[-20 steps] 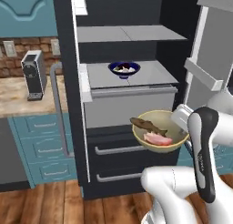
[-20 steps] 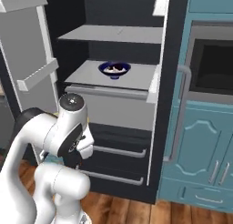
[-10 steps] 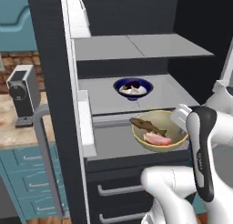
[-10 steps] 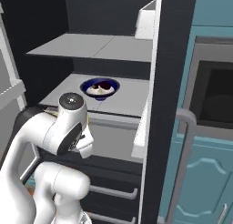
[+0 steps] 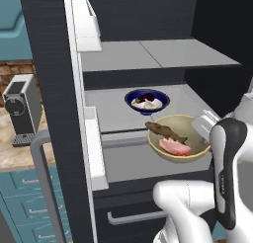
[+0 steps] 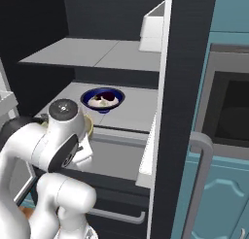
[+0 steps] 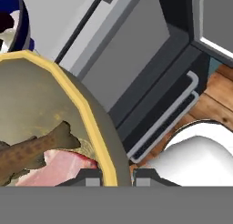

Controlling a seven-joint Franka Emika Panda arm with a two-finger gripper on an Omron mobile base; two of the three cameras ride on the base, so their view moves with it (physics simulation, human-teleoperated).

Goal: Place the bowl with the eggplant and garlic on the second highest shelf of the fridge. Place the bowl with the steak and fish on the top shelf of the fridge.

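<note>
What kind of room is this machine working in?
A kitchen, rendered on a computer: an open fridge holding a blue bowl of food, a coffee machine on the counter, and teal cabinets.

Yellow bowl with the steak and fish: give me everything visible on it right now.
The yellow bowl is a shallow, round, tan-yellow dish with a brighter rim, looking glazed. It sits upright and level in the air in front of the fridge, just below the shelf holding the blue bowl. Inside, the fish lies across the steak, its head over the rim. The gripper pinches the rim at the bowl's right side.
</note>
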